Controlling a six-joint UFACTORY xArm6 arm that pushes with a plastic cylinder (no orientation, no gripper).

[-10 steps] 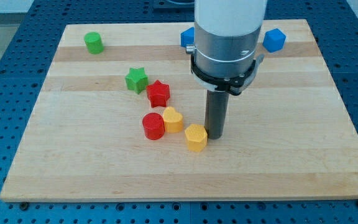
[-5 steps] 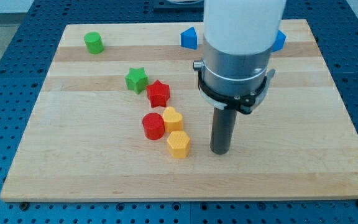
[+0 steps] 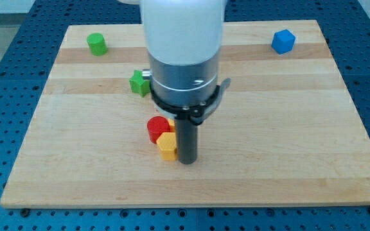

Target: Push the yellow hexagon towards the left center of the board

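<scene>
The yellow hexagon (image 3: 167,147) lies near the board's bottom middle, just below a red cylinder (image 3: 158,128). My tip (image 3: 187,161) stands right against the hexagon's right side. A sliver of a yellow block (image 3: 171,129) shows between the red cylinder and the rod; the rest of it is hidden. The arm's body covers the red star.
A green star (image 3: 139,83) is partly hidden by the arm at the upper middle. A green cylinder (image 3: 96,43) sits at the top left. A blue cube (image 3: 282,41) sits at the top right. The wooden board (image 3: 288,135) goes on well below the hexagon.
My tip has swept left and pushed the yellow hexagon left, under the red cylinder. The arm now hides the red star, the yellow heart and the blue block at the top middle.
</scene>
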